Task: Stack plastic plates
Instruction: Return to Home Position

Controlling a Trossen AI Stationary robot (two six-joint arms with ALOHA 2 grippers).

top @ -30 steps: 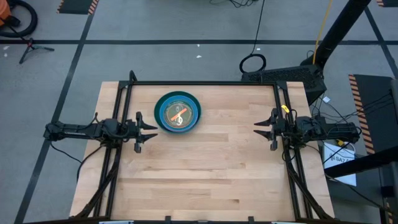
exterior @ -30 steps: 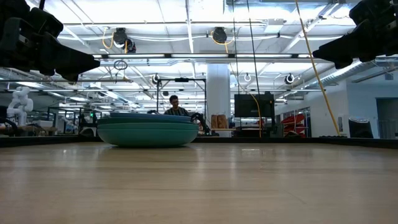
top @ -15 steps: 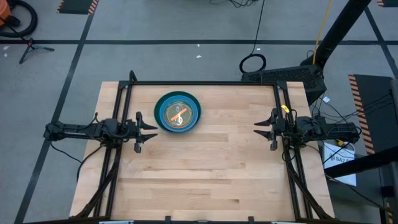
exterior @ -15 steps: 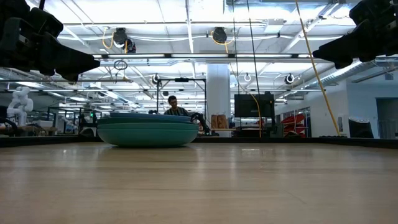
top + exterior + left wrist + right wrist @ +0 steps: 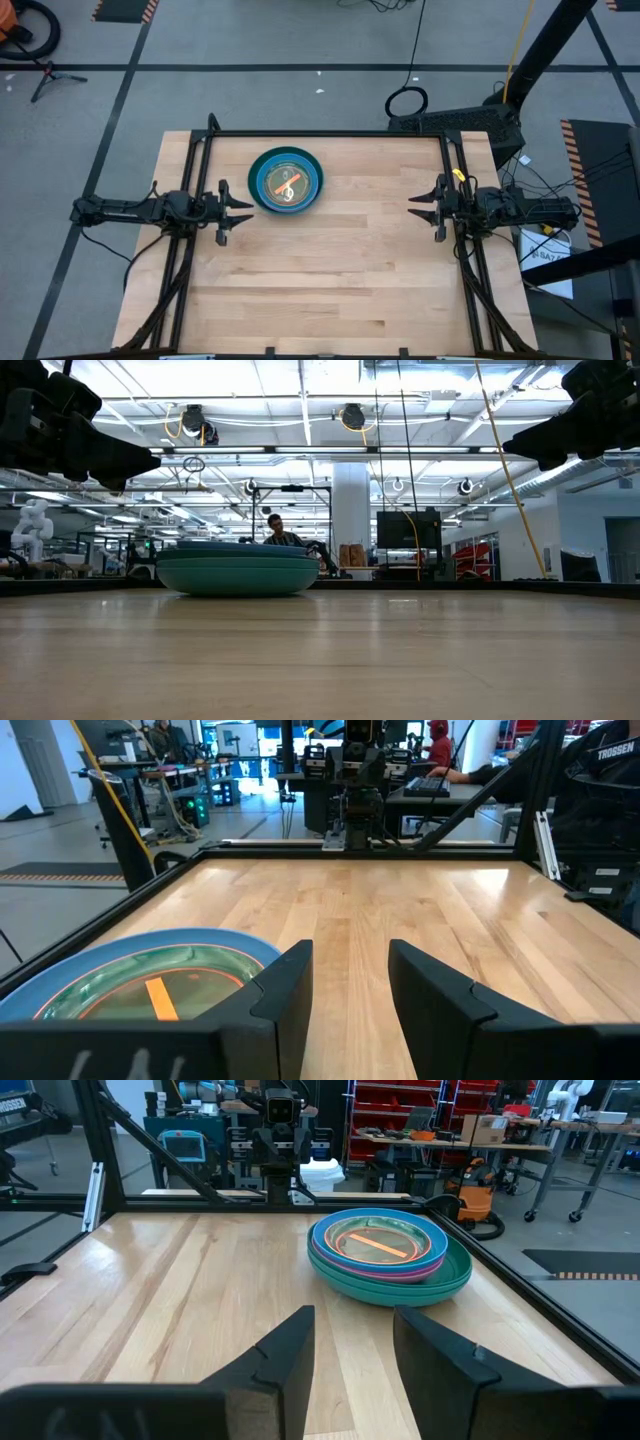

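A stack of plastic plates sits on the table's far left part, its bottom teal plate resting on the wood. Blue, magenta and smaller greenish plates lie nested on top, with an orange strip in the middle. The stack shows side-on in the low view and close by in the left wrist view. My left gripper hovers open at the table's left edge, just near of the stack. My right gripper hovers open at the right edge.
A dark metal frame runs along the far, left and right table edges. Bare wood spreads across the middle and near half. In the room beyond the far edge, a person sits among benches and equipment.
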